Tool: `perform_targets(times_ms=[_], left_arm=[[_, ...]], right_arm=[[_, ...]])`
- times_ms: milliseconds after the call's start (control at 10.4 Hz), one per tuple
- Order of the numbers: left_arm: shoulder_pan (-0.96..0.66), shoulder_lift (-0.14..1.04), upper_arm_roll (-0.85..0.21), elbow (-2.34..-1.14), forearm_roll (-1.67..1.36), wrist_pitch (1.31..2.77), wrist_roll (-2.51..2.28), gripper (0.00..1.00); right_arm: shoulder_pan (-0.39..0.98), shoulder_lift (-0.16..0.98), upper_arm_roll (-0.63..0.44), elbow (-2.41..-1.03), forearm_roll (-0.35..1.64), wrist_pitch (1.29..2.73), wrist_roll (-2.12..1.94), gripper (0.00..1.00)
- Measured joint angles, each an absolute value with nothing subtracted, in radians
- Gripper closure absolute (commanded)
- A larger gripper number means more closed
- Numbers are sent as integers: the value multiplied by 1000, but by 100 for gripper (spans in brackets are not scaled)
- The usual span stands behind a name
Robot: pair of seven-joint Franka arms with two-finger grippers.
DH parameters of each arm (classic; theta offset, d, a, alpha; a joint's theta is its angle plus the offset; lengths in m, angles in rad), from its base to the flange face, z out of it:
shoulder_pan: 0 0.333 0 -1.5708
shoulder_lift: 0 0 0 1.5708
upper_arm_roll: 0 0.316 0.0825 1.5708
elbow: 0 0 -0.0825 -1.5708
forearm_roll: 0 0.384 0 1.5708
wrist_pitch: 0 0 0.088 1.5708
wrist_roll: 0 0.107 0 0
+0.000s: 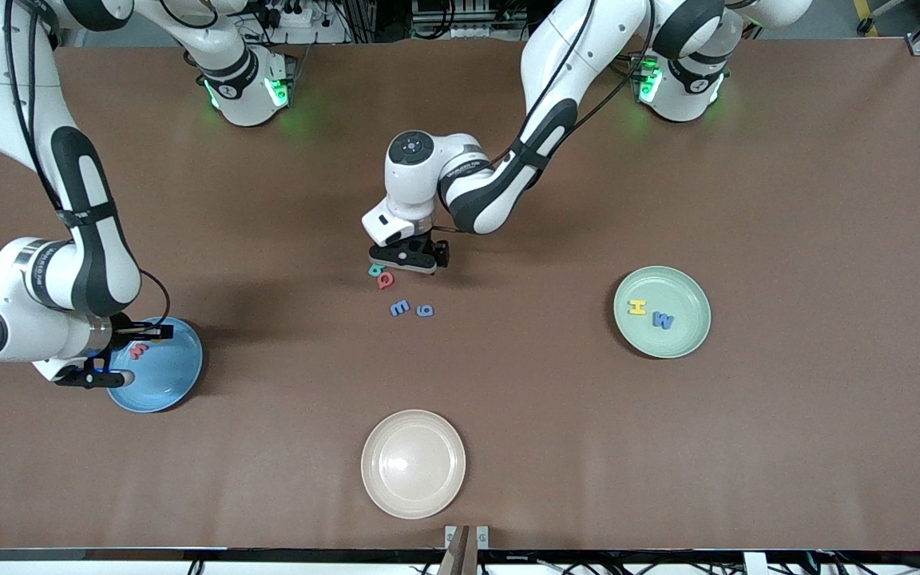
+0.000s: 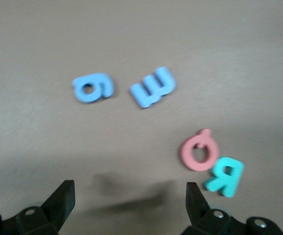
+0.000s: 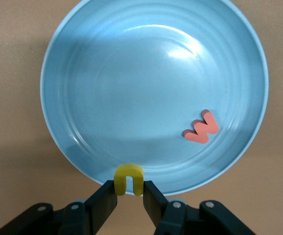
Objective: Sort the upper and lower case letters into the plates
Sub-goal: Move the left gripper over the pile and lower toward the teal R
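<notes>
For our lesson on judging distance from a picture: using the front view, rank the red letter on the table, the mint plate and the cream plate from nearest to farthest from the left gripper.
1. Red letter: on the table just under the left gripper, beside a teal letter.
2. Cream plate: nearest the front camera.
3. Mint plate: toward the left arm's end, holding two letters.

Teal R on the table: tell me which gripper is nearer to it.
Left. The left gripper hangs just above the teal R; the right gripper is over the blue plate.
</notes>
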State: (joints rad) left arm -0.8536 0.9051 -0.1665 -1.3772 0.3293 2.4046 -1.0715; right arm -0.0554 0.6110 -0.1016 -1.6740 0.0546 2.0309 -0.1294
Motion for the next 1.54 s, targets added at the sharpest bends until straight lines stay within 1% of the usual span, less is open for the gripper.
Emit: perform_targets(times_ms=[192, 289, 577, 770, 866, 962, 1059, 1347, 1540], left_arm=[[-853, 904, -166, -1342, 327, 2322, -1146, 0], [-853, 902, -165, -1328, 327, 2304, -1153, 0], [-875, 899, -164, -1308, 328, 2305, -1074, 0], [-914, 899, -157, -1290, 331, 2364, -905, 0], [-931, 900, -146, -1290, 334, 2411, -805, 0], [-940, 903, -139, -1290, 336, 2448, -701, 0], [-941, 906, -136, -1290, 338, 2470, -580, 0], [-928, 919, -126, -1290, 339, 2507, -247, 0], [-917, 950, -125, -1290, 339, 2593, -87, 0]], right_arm=[[-55, 611, -102, -1674, 54, 2031, -129, 100], [-56, 611, -102, -1674, 54, 2031, -129, 100], [-57, 611, -102, -1675, 54, 2031, -129, 100], [-58, 612, -102, -1675, 54, 2031, -130, 96], [-58, 612, -102, -1675, 54, 2031, -130, 87], [-59, 612, -102, -1675, 54, 2031, -130, 49], [-60, 612, -102, -1675, 54, 2031, -130, 0], [-87, 622, -103, -1675, 38, 2039, -130, 0], [-121, 629, -103, -1675, -17, 2053, -132, 0]])
